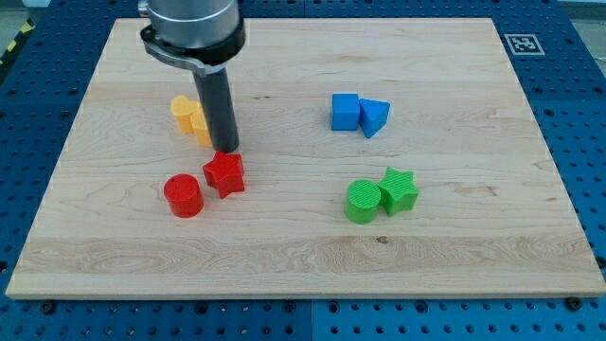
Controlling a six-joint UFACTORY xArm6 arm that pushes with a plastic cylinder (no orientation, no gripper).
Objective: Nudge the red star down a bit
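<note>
Nearest the view's bottom edge is the blue surface in front of the wooden board (pixel 284 265). Taking the red star (pixel 224 174) as landmark: it lies left of the board's middle. A red cylinder (pixel 183 196) stands just beside it, toward the view's lower left, close but apart. My tip (pixel 225 149) is directly above the star in the view, at or touching its upper edge. There are no fingers here, only the rod. Two yellow blocks (pixel 189 117), shapes unclear, sit above-left of the star, partly hidden by the rod. Well to the star's right sit a green cylinder (pixel 363 201) touching a green star (pixel 399 189); farther up-right, a blue cube (pixel 345 111) touches a blue triangular block (pixel 375 117).
</note>
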